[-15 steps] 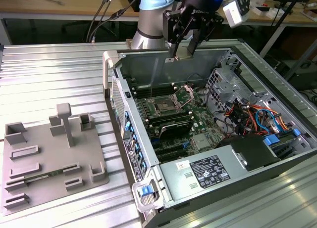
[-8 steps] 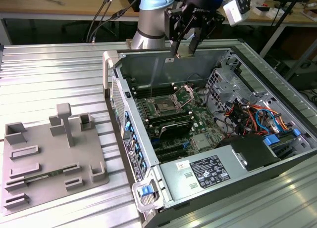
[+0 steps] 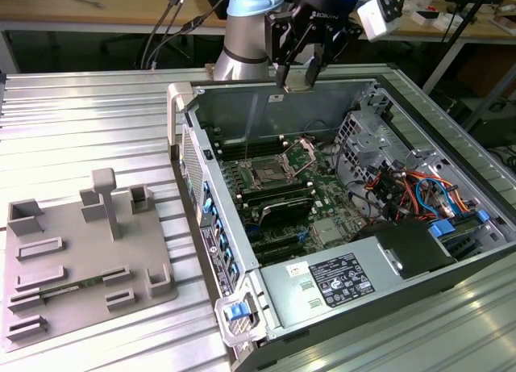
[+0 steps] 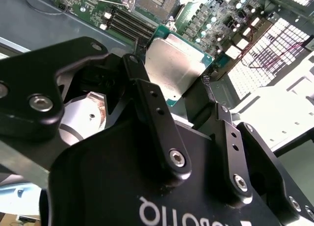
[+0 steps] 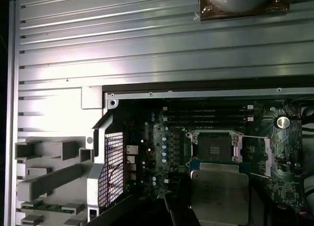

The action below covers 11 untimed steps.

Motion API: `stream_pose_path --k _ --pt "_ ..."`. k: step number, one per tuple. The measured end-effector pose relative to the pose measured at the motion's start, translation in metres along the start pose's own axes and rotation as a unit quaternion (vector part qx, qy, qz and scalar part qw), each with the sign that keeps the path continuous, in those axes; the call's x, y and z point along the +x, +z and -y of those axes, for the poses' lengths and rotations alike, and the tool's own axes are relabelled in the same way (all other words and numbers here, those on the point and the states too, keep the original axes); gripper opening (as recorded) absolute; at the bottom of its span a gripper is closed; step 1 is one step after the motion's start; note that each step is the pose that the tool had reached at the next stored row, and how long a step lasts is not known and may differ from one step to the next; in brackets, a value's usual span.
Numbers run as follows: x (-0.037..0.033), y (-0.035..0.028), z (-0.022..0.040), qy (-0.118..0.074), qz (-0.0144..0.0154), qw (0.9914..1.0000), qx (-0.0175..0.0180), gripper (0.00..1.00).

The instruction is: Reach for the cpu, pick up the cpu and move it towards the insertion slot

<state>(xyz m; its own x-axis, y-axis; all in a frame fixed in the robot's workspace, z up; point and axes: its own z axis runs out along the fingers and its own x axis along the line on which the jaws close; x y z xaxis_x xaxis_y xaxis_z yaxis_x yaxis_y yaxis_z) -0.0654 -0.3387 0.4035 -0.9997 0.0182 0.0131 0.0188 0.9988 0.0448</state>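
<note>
My gripper (image 3: 297, 72) hangs above the far wall of the open computer case (image 3: 242, 251), shut on the cpu (image 3: 297, 79). In the second wrist view the cpu (image 4: 172, 64), a thin square chip with a pale metal top and a green rim, sits clamped between the two black fingers (image 4: 147, 96). The insertion slot (image 3: 267, 175), a socket with a silver frame and a dark centre, lies open on the green motherboard (image 3: 326, 202) below and nearer than the gripper. In the first wrist view the cpu (image 5: 219, 189) hovers just beside the insertion slot (image 5: 214, 148).
A grey plastic tray (image 3: 72, 267) with raised blocks lies on the ribbed metal table (image 3: 89, 122) at the exterior view's left. Inside the case are black memory slots (image 3: 278, 201), a drive cage (image 3: 379, 138), coloured cables (image 3: 411, 190) and a power supply (image 3: 330, 283).
</note>
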Motion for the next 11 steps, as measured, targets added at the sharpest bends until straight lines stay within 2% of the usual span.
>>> stream_pose_path --k 5,11 --pt "0.0000 0.0019 -0.0068 0.009 0.0003 0.99996 -0.0001 0.55" --pt "0.0000 0.0020 -0.0070 0.011 0.0005 0.99994 -0.0002 0.55"
